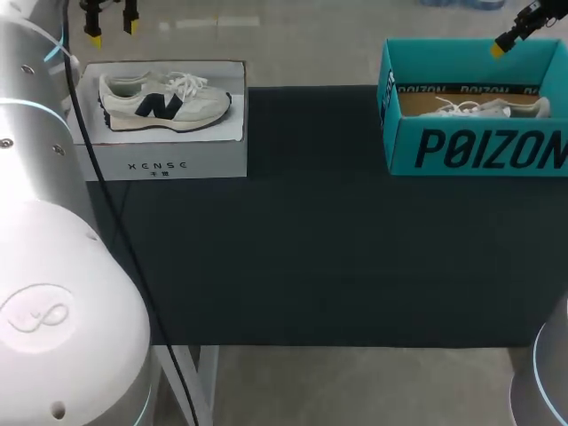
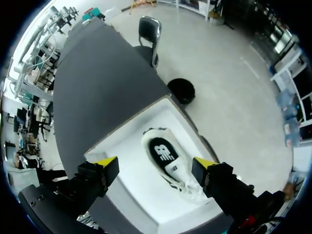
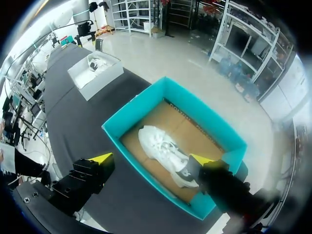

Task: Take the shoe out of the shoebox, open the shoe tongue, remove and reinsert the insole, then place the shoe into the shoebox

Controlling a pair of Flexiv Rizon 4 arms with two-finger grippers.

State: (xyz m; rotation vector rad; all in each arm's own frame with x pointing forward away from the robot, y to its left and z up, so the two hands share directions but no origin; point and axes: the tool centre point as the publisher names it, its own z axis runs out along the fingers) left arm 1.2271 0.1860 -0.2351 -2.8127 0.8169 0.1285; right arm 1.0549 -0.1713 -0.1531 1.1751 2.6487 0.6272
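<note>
A teal shoebox [image 1: 470, 151] stands open at the table's far right. Inside it a white shoe [image 1: 484, 108] with white laces stands on its sole on the brown cardboard floor. My right gripper [image 1: 508, 40] hangs above the box's far wall, touching nothing. In the right wrist view its open fingers straddle the shoe [image 3: 163, 151] from high above the shoebox [image 3: 126, 114], right gripper [image 3: 151, 159] empty. My left gripper [image 1: 111, 28] hovers open above the white box at the table's far left.
A white box [image 1: 169, 155] at the far left carries a second cream shoe [image 1: 164, 100] with a navy logo. In the left wrist view that shoe [image 2: 168, 158] lies far below the open left gripper [image 2: 156, 163]. Dark table mat [image 1: 302, 257] spans between the boxes.
</note>
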